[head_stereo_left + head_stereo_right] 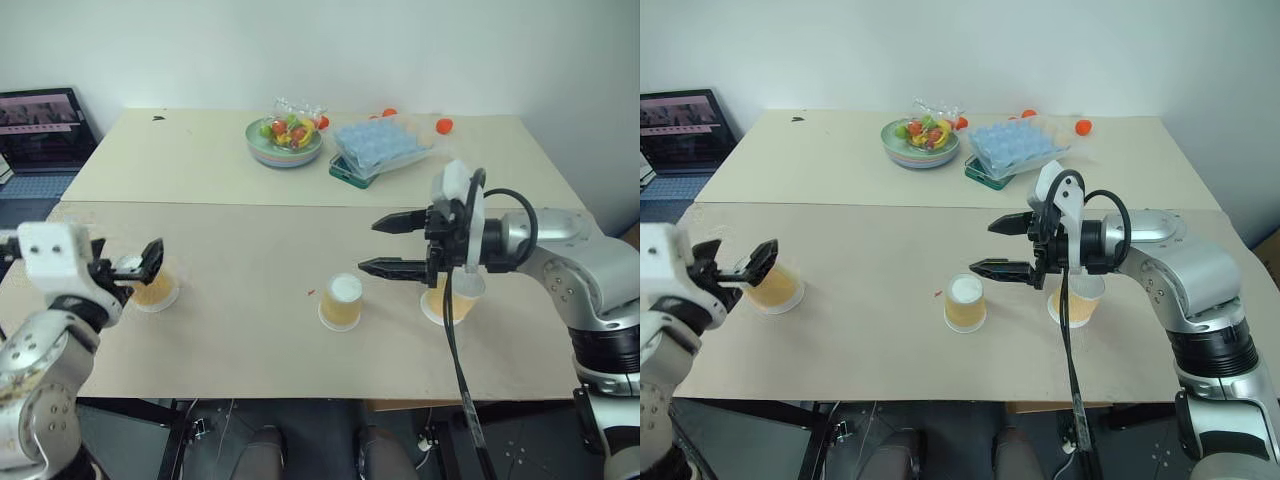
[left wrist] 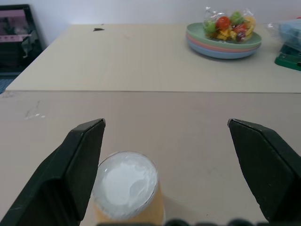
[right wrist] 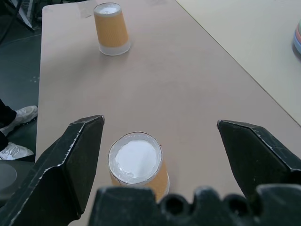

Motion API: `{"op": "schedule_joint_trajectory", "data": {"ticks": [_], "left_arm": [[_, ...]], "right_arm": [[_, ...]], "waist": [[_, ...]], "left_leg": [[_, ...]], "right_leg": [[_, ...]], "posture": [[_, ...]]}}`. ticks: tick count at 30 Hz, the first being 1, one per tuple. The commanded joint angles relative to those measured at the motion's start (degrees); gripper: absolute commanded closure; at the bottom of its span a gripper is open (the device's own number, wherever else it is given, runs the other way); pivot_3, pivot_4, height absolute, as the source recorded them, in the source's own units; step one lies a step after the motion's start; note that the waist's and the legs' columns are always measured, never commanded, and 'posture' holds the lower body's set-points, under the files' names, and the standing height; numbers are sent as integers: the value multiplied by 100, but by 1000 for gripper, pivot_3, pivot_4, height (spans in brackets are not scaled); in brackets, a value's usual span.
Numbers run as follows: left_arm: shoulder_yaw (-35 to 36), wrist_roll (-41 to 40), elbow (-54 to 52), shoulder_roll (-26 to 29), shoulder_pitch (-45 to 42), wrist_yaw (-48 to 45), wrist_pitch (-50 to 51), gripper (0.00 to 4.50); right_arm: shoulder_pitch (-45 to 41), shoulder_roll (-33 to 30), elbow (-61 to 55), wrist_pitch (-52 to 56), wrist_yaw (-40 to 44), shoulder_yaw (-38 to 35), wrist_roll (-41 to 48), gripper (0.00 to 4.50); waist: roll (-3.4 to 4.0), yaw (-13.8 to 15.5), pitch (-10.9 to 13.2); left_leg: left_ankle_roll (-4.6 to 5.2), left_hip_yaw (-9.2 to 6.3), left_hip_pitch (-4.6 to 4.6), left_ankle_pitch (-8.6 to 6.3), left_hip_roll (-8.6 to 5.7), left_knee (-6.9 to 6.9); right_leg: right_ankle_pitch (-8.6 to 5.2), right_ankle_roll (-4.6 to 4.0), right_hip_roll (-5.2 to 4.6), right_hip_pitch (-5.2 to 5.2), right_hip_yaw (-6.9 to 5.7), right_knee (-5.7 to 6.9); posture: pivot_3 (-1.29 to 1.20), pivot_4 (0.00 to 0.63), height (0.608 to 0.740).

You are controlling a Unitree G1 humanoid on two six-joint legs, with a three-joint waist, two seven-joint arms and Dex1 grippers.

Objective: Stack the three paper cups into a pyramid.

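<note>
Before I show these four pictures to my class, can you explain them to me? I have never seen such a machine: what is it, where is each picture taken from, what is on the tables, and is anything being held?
It is a humanoid robot with two arms, each ending in a gripper of two black fingers. Two pictures come from cameras in its head, looking down over the arms. The other two come from cameras on its wrists, looking out between each gripper's fingers.

On the near table three tan-orange paper cups stand upside down, apart from each other: the left cup, the middle cup and the right cup. On the far table sit a fruit bowl, a clear blue tray and a few small orange balls. A laptop stands to the left.

Nothing is held. The left gripper is open near the left cup; the right gripper is open above the table, beside the middle cup.
</note>
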Motion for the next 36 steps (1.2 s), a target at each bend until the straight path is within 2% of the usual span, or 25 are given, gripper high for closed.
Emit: {"op": "schedule_joint_trajectory", "data": {"ticks": [1, 8, 15, 32, 33, 34, 36], "left_arm": [[96, 173, 107, -67, 340, -118, -828, 53], [-235, 389, 684, -224, 560, -163, -1684, 53], [-735, 726, 1527, -178, 263, -141, -2331, 53], [-1069, 862, 2234, -230, 247, -150, -2959, 53], [-1073, 845, 2255, -236, 222, -152, -2983, 564], [-1083, 848, 2263, -234, 208, -151, -3007, 721], [-1122, 882, 2296, -199, 166, -169, -3053, 1466]], "right_arm": [[-147, -55, -118, -18, -34, -157, -10, 0], [-130, -119, -184, 36, -113, -205, -12, 0], [-143, -185, -301, 126, -229, -280, 58, 0], [64, -352, -686, 382, -549, -553, 188, 0], [71, -356, -699, 395, -565, -564, 207, 0], [83, -364, -716, 404, -578, -573, 218, 0], [98, -362, -738, 422, -608, -587, 234, 0]], "waist": [[0, 4, 0], [0, 15, -1], [0, 11, -1], [-1, 0, -1], [-1, -2, -1], [-1, 0, -1], [-1, 3, -2]], "left_leg": [[0, 0, 1, 0, 0, 0], [0, 0, 3, 0, 0, 1], [0, 1, 3, 0, 0, 0], [0, 2, 1, 0, 1, -1], [0, 2, 1, 0, 1, 0], [0, 1, 1, 0, 1, -1], [0, 1, 1, 0, 1, 0]], "right_leg": [[0, 0, 0, 1, 0, 0], [1, -1, -1, 6, -3, -2], [0, -1, 1, 4, -1, -1], [0, 0, 1, 3, -2, -3], [0, 0, 1, 3, -1, -3], [0, -1, 1, 3, -2, -3], [0, 0, 1, 3, -2, -2]], "posture": [[0, 150, 740], [0, 150, 740], [0, 150, 740], [0, 150, 740], [0, 150, 740], [0, 150, 740], [0, 150, 740]]}}
